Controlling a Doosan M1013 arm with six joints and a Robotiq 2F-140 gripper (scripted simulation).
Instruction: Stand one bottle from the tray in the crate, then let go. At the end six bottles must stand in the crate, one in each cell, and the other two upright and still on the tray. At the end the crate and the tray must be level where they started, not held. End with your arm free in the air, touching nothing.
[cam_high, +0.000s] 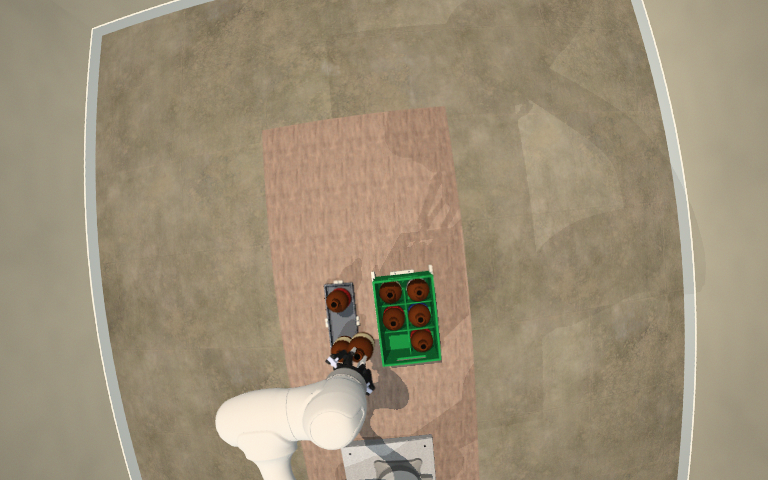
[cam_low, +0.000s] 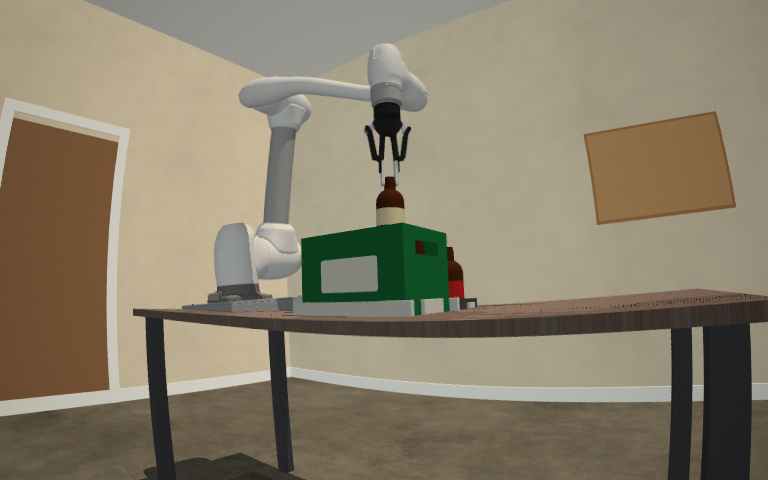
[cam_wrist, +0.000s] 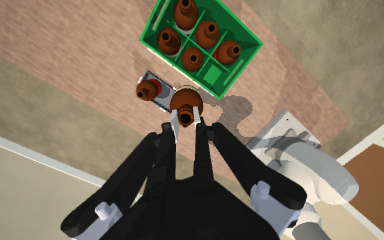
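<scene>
Aligning the held bottle (cam_high: 361, 344) (cam_low: 390, 199) (cam_wrist: 186, 102) with the vacant cell (cam_high: 399, 341) (cam_wrist: 213, 73) was the governing requirement at this point. The gripper (cam_high: 357, 356) (cam_low: 389, 182) (cam_wrist: 186, 115) was closed to a narrow gap, with its two fingers clamped on the bottle's neck. The bottle hung upright, its long axis vertical and directly below the fingers. In the top view it appeared over the crate-side edge of the tray (cam_high: 342, 325) (cam_low: 465, 303) (cam_wrist: 162, 94), at the end nearer the arm's base. The vacant cell lay sideways from it, across the near wall of the crate (cam_high: 436, 316) (cam_low: 351, 249) (cam_wrist: 200, 82), in the corner nearest both tray and base. The required travel was therefore judged to be mainly lateral, towards the crate, followed by a straight descent. The other five cells each contained a bottle. On the tray, a red-labelled bottle (cam_high: 338, 300) (cam_low: 455, 271) (cam_wrist: 148, 90) stood at the far end, and a neighbouring bottle (cam_high: 340, 348) showed partly behind the held one. The exterior view placed the held neck well above the crate rim, but the crate hid the bottle's base; clearance could not be confirmed. Insufficient height would have risked striking the wall, and a sideways error would have risked landing on a divider.
</scene>
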